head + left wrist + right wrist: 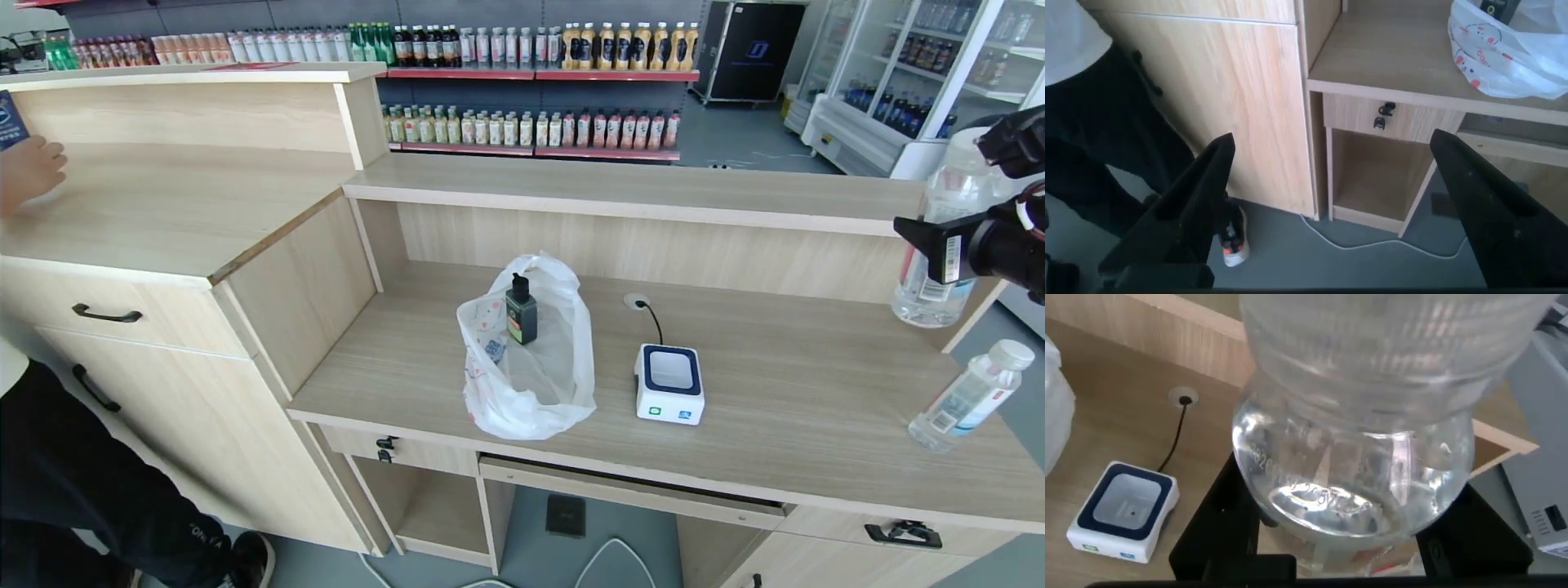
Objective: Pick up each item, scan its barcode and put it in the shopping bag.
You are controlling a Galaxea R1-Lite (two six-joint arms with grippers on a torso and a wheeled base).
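Head view: right gripper (965,198) clamped on clear plastic water bottle (931,302), apparently lifted, at light wood counter's (775,367) right end.

Left wrist view: left gripper (1331,163) spread wide, empty, held high, facing wooden cabinet (1249,106).

Right wrist view: white blue-rimmed scanner (1123,510) well aside. Pick done; next, barcode over scanner window.

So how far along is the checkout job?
Done: a dark bottle sits in the bag. In hand: the right gripper holds a water bottle off to the right, not yet over the scanner. Left: scan and bag it, then the second water bottle standing on the counter.
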